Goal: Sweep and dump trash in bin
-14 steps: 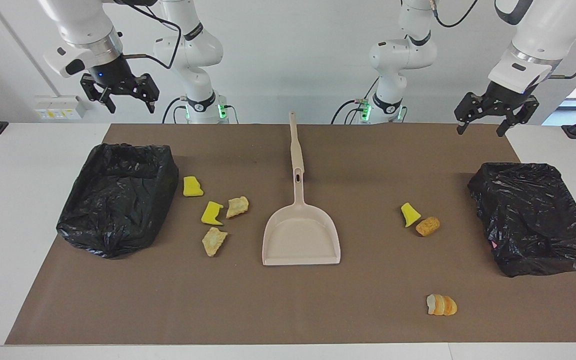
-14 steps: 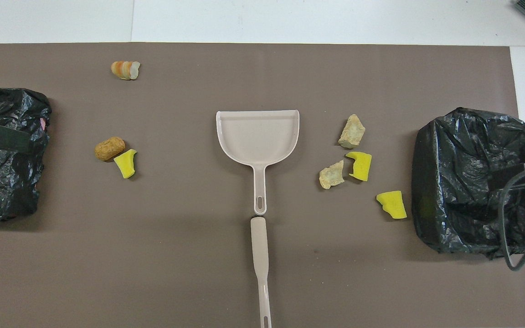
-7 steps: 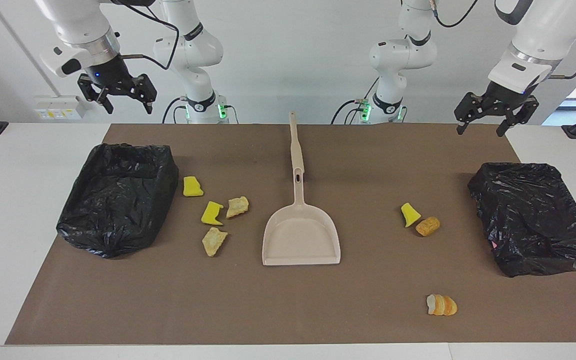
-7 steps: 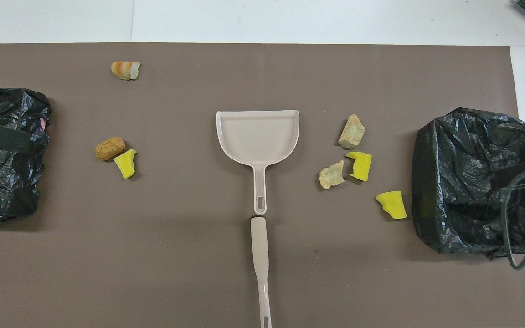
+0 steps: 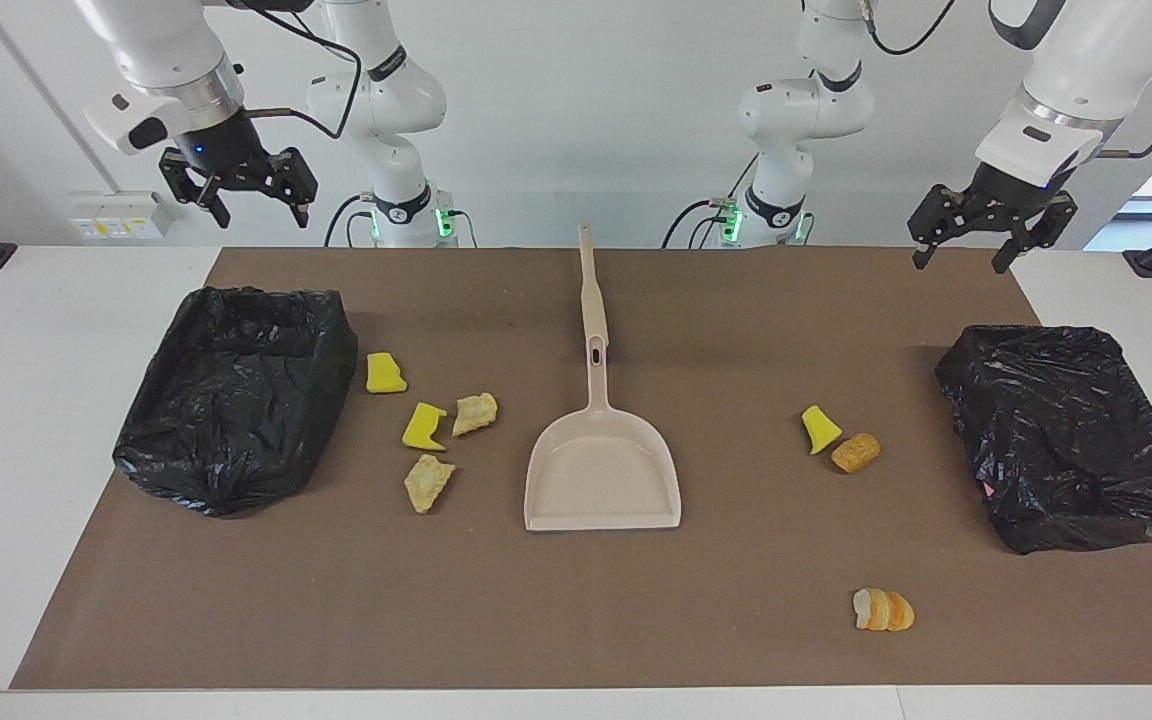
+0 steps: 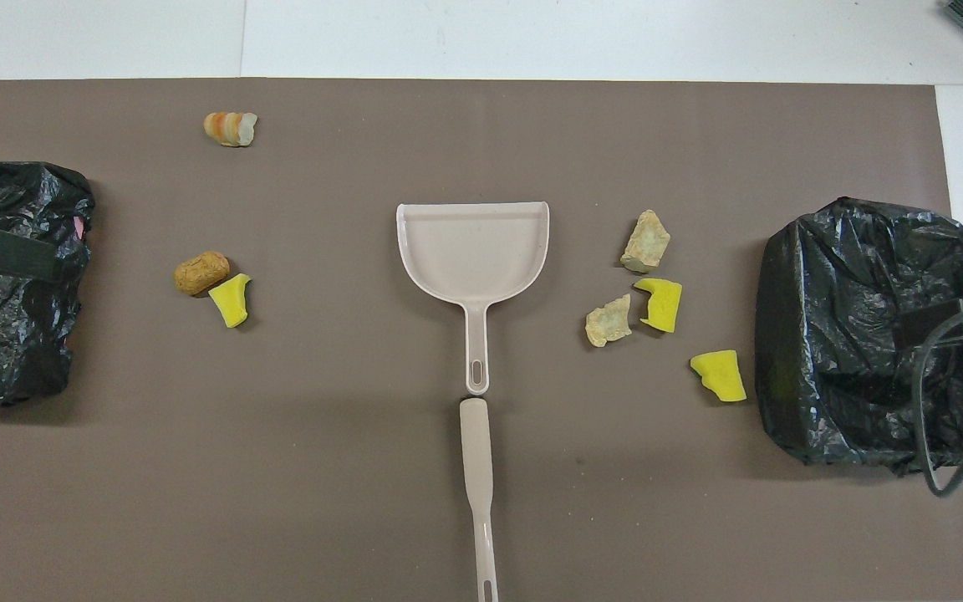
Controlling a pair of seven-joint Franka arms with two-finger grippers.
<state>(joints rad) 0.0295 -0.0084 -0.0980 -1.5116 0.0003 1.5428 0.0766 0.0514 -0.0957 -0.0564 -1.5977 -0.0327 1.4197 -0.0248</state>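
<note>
Left gripper (image 5: 964, 248) and right gripper (image 5: 254, 205) both spread wide, empty, raised over mat's robot-side corners. 2 black-lined bins (image 5: 236, 395) (image 5: 1071, 430) at mat's 2 ends, contents not visible. Trash: 4 scraps (image 5: 426, 428) beside right-end bin, 3 (image 5: 841, 445) toward left end, all well below grippers. Dustpan (image 5: 601, 475) mid-mat.

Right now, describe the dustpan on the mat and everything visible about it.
The dustpan is beige, looks like smooth plastic, and lies flat on the brown mat at mid-table. Its shallow, empty scoop has a raised rim, with the open edge facing away from the robots. A narrow handle with a slotted hole points toward them. A separate beige stick lies in line with the handle; whether they touch is unclear. No scrap and no gripper touches it.
</note>
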